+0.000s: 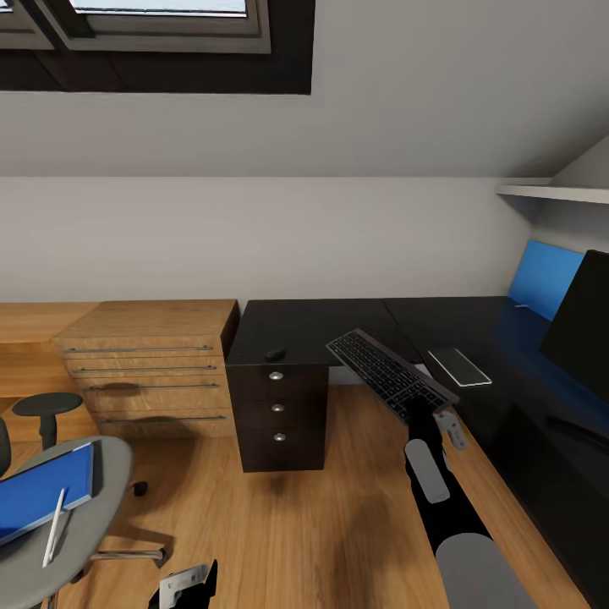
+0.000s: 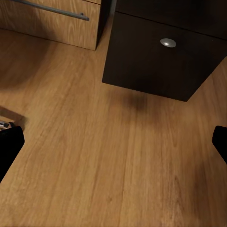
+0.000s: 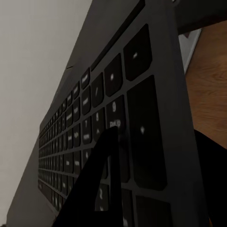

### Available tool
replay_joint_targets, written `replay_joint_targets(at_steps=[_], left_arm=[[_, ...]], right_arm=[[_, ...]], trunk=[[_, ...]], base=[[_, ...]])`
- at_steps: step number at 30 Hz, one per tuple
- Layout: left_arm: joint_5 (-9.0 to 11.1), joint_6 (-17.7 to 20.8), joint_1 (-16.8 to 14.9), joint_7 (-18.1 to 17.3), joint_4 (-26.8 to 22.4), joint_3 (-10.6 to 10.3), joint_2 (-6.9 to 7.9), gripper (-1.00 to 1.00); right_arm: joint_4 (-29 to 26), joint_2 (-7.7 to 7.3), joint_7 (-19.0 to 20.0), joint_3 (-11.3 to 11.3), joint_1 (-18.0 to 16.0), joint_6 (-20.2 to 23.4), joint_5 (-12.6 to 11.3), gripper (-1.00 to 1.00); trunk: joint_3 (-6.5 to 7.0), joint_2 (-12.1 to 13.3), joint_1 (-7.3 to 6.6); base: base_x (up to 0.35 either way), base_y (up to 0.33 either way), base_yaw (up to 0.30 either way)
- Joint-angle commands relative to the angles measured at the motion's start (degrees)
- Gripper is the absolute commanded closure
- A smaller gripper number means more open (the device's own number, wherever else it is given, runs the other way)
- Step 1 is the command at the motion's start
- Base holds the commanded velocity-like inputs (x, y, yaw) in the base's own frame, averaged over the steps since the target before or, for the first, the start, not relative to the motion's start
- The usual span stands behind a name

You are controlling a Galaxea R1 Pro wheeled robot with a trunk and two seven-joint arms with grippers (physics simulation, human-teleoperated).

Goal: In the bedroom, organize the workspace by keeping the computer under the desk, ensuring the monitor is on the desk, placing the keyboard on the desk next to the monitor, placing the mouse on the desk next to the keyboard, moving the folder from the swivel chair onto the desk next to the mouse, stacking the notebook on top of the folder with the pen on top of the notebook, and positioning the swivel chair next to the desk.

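Table [image 1: 321,317]: black, L-shaped, set against the white wall; a dark drawer block [image 1: 279,414] with round silver knobs stands under its left end.
Wooden dresser [image 1: 148,368]: just left of the table's drawer block, long metal handles on its drawers.
Monitor [image 1: 584,317]: dark screen on the table's right wing, at the picture edge.
Swivel chair [image 1: 80,516]: grey seat on the wooden floor, well left of the table and apart from it.
Folder [image 1: 42,491]: blue, lying on the chair seat, far from the table.
Pen [image 1: 55,526]: white, resting on the folder's near edge, on the chair.
Keyboard [image 1: 389,372]: dark, held tilted over the table's front edge, its far end above the tabletop, near end at the right arm.
Tablet [image 1: 459,366]: flat, pale-edged, on the table just right of the keyboard.
Mouse [image 1: 275,353]: small, dark, on the table's left part above the drawer block.
Right gripper [image 1: 436,414]: jaws clamped on the keyboard's near end, one black finger [image 3: 101,184] across the keys.
Left gripper [image 2: 113,142]: low over the floor in front of the drawer block; jaws spread wide, holding nothing.
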Motion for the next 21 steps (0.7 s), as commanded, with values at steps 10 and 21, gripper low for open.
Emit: replay_joint_targets(at_steps=[10, 21], left_arm=[[0.6, -0.1, 0.0, -0.5, 0.1, -0.2, -0.01, -1.00], [0.6, -0.1, 0.0, -0.5, 0.1, -0.2, -0.01, -1.00]], right_arm=[[0.0, 0.03, 0.0, 0.0, 0.0, -0.3, -0.6, 1.00], [0.0, 0.03, -0.1, 0.0, 0.0, -0.3, -0.6, 1.00]], trunk=[[-0.06, 0.0, 0.00], [-0.06, 0.0, 0.00]], base=[[0.000, 0.000, 0.000], [0.000, 0.000, 0.000]])
